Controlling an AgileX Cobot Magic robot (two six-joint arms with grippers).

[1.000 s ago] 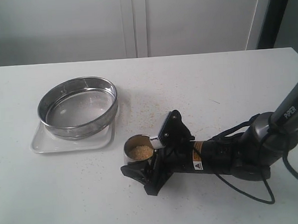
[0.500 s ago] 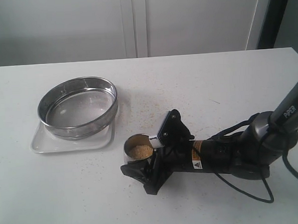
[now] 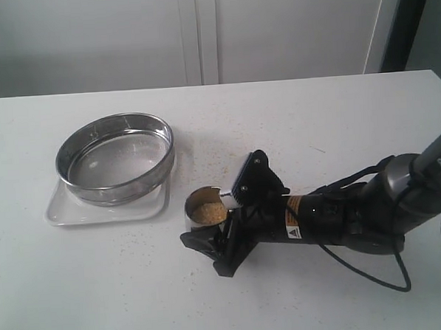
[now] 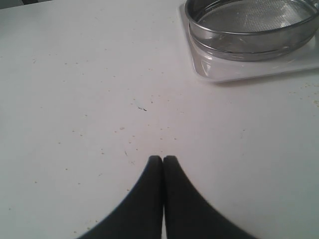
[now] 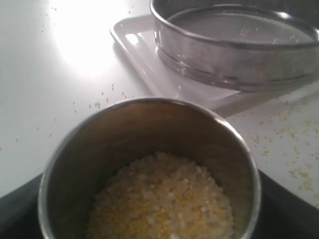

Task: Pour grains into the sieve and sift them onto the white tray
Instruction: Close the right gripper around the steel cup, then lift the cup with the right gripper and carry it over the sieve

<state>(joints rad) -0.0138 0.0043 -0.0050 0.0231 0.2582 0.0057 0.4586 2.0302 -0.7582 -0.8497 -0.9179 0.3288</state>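
**Exterior view: grains in a steel cup, clamped in the right claw**

The grains (image 3: 207,210) lie in a low yellow-tan heap at the bottom of a small steel cup (image 3: 190,215), which stands upright near the middle of the white table (image 3: 336,122). The right wrist view shows the heap (image 5: 164,199) as tiny yellow granules mixed with paler rice-like grains, filling only the lower part of the cup (image 5: 124,129). The right gripper (image 3: 212,226) is closed on this cup, with one black finger pressed to each side, so the grains sit directly between the fingers. Its arm lies low over the table and reaches in from about 4 o'clock of the cup.

The sieve (image 3: 133,186) stands at about 10 o'clock from the cup, near but apart from it. It is a wide steel ring with a fine mesh floor and no heap of grain inside. It rests on the white tray (image 3: 64,211), whose rim shows beyond the ring at 6 to 9 o'clock. A few loose yellow specks (image 3: 205,162) dot the table at 12 o'clock of the cup, between the cup and the sieve.

In the left wrist view the left gripper (image 4: 162,162) has its two dark fingers pressed together, holding nothing, over bare table. It is well apart from the sieve (image 4: 249,47) and the tray (image 4: 234,74).
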